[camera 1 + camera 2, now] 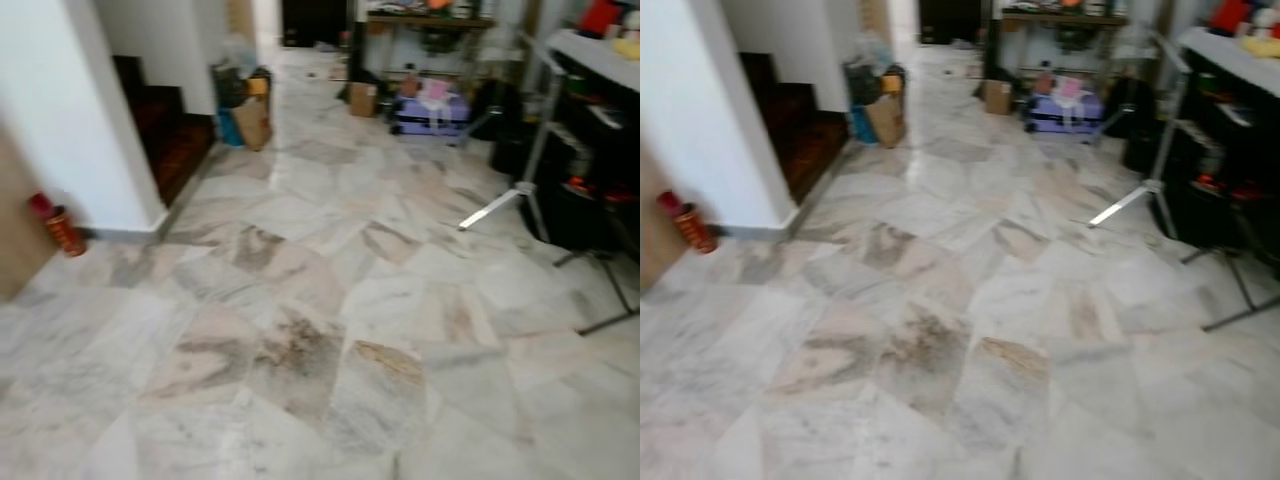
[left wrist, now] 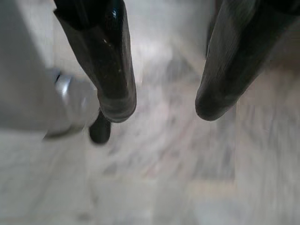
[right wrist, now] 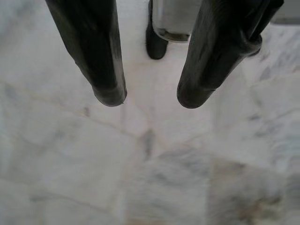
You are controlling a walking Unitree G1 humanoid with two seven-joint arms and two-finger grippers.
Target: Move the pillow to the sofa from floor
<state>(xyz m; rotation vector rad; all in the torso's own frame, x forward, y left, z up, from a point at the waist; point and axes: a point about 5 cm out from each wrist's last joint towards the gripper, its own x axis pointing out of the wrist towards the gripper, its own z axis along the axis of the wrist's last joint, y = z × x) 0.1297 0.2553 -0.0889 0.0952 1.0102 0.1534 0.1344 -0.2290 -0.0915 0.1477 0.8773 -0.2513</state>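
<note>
while both arms hang over the grey-veined marble floor (image 1: 330, 330), your left tool (image 2: 161, 105) and right tool (image 3: 150, 96) are spread, holding nothing. you see a red cylinder (image 1: 60, 228) at 9 o'clock, a purple suitcase (image 1: 430, 110) at 1 o'clock, and no pillow.

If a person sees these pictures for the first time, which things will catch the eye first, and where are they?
The wide marble floor takes up most of the head views, a little blurred. At its left, a red canister stands by the white wall, and at the far end lies a purple suitcase, with a white tripod to the right. In the wrist views, the left gripper and right gripper hang open above bare tiles.
</note>
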